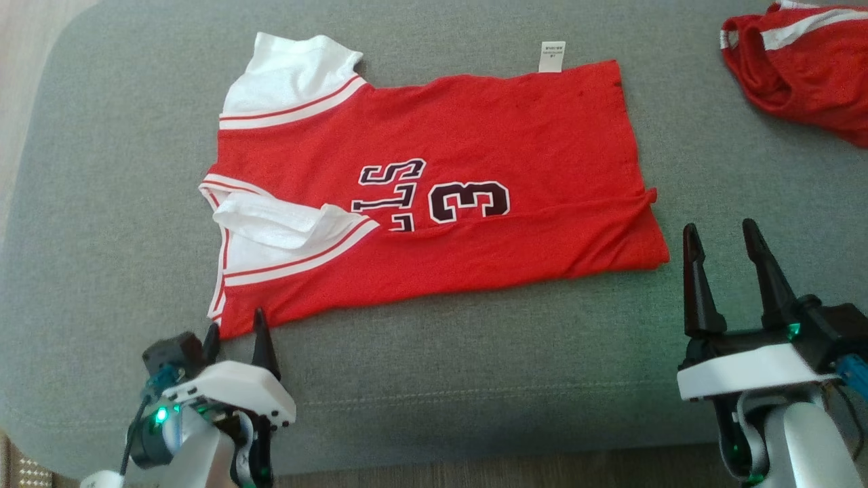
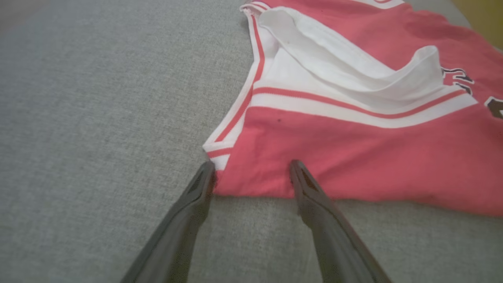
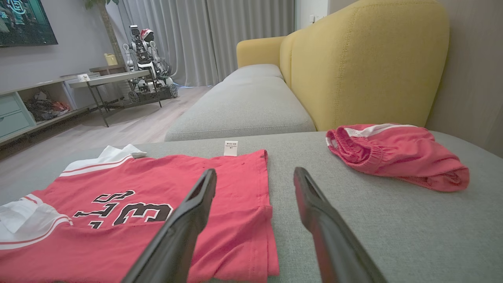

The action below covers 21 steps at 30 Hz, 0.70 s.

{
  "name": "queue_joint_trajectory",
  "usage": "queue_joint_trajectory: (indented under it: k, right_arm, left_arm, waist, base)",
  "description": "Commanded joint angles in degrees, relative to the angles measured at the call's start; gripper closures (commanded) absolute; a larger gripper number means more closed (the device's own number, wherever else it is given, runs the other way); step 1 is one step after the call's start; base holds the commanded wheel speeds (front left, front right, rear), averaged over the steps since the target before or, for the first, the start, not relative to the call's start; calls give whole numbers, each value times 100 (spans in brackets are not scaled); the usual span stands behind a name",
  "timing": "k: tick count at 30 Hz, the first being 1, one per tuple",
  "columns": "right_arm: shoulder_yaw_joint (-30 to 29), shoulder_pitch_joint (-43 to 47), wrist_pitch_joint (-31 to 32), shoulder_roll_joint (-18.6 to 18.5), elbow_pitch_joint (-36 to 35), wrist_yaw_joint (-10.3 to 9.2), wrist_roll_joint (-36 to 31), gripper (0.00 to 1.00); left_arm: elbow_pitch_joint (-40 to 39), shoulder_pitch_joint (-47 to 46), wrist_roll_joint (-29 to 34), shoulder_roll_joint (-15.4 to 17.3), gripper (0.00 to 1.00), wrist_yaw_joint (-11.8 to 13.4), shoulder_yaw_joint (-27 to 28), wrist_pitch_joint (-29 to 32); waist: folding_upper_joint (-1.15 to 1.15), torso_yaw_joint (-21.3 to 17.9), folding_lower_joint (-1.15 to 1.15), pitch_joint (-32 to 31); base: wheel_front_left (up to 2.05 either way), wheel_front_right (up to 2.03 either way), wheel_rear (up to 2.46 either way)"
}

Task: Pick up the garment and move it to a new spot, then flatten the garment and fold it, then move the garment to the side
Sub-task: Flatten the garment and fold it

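Note:
The garment (image 1: 434, 196) is a red jersey with white sleeves and dark numbers, lying spread on the grey cushion (image 1: 475, 366) with its near long edge folded over. My left gripper (image 1: 234, 330) is open at the jersey's near left corner, its fingertips straddling the red hem (image 2: 255, 177). Just off the jersey's right end, my right gripper (image 1: 720, 230) stands open above bare cushion. In the right wrist view the jersey (image 3: 133, 204) lies left of the open gripper (image 3: 254, 175).
Bunched red shorts with a white stripe (image 1: 800, 74) lie at the far right of the cushion (image 3: 401, 157). A yellow sofa back (image 3: 365, 59) rises behind. The cushion's front edge (image 1: 475, 454) runs close to both wrists.

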Motion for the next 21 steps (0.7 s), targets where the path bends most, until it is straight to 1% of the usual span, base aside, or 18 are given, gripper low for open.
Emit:
queue_joint_trajectory:
  k: [1, 8, 11, 12, 13, 17, 21]
  right_arm:
    - [110, -188, -53, -18, -215, 40, 33, 0]
    - [41, -243, -53, -18, -230, 40, 49, 0]
    - [12, -247, -53, -18, -213, 40, 55, 0]
    - [0, -251, -53, -18, -202, 40, 53, 0]
    - [-18, -256, -53, -18, -190, 40, 51, 0]
    - [-131, -265, -53, -18, -64, 40, 90, 0]
    - [-162, -283, -53, -18, 394, 40, 351, 0]
  left_arm:
    - [-47, -208, -65, 45, 0, -29, 187, -29]
    - [283, -392, -120, 45, 0, -73, 176, -29]
    - [533, -442, -198, 45, 0, -176, 84, -29]
    - [649, -459, -255, 45, 58, -235, 27, -29]
    - [764, -483, -305, 45, 100, -294, -45, -29]
    - [1039, -593, -418, 45, 100, -406, -263, -29]
    - [747, -601, -319, 45, 100, -435, -276, -29]
  waist:
    - [0, -11, 0, 29]
    - [0, -20, 0, 139]
    - [0, -7, 0, 134]
    - [0, 2, 0, 124]
    - [0, 15, 0, 110]
    - [0, 97, 0, 42]
    - [0, 208, 0, -12]
  base:
    - [0, 0, 0]
    - [0, 0, 0]
    - [0, 0, 0]
    - [0, 0, 0]
    - [0, 0, 0]
    - [0, 0, 0]
    - [0, 0, 0]
